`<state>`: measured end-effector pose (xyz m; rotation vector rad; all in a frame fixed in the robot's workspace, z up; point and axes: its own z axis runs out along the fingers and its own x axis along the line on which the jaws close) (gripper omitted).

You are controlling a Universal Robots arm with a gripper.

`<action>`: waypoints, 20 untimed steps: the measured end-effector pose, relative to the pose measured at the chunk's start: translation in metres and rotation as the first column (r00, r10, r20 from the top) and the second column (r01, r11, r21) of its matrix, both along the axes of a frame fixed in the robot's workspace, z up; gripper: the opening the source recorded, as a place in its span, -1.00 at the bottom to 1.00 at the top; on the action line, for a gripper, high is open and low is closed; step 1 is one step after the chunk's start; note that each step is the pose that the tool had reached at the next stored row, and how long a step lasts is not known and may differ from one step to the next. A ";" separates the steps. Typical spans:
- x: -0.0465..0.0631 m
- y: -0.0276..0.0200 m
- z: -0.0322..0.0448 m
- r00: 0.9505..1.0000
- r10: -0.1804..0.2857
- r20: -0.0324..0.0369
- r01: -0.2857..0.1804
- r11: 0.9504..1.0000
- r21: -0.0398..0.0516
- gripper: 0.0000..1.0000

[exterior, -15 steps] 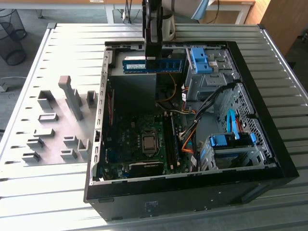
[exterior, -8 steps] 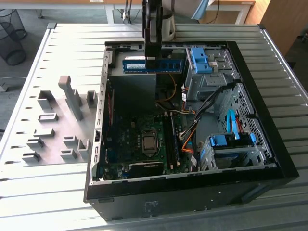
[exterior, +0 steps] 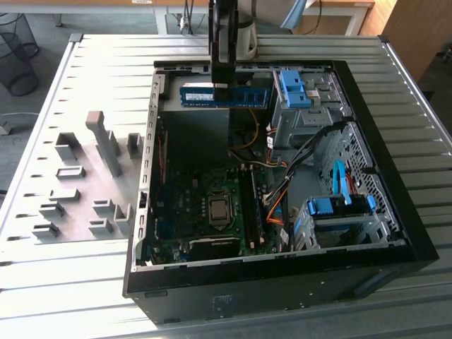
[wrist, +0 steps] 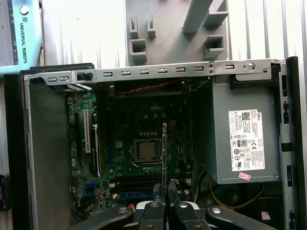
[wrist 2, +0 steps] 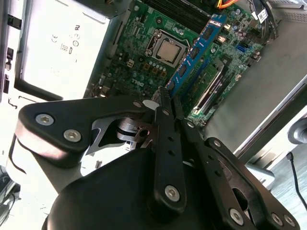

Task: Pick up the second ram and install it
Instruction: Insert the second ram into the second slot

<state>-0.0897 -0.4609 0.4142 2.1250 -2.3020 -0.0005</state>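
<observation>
So here's where my claw is at: pinched shut on the ram, gripping it around the middle of its top edge. The stick hangs level with blue board sticking out both sides of my fingers. It's up in the air over the open case, and in the exterior view it sits toward the far end, apart from the motherboard below. So it's not in a slot yet.

In the second wrist view my claw has both fingers flat against the ram. From there the stick runs away from me with its black chips showing. Under it are the green motherboard and the CPU socket.

In the first wrist view the ram is edge-on, just a thin dark line coming up out of my claw. It passes right beside the CPU socket. The grey power supply with its white label sits off to one side inside the case.

Outside the case, the grey fixture blocks sit on the slatted table, on the exterior view's left.
</observation>
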 end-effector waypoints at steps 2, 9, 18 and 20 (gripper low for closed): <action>0.000 0.0000 0.0000 1.000 -0.007 0.000 0.007 1.000 0.000 -0.72; 0.000 0.0000 -0.0001 1.000 -0.024 0.000 0.024 1.000 0.000 -0.72; 0.000 0.0000 -0.0001 0.999 -0.032 0.000 0.032 0.999 0.000 -0.72; 0.000 0.0000 -0.0001 0.999 -0.036 0.000 0.036 0.999 0.000 -0.72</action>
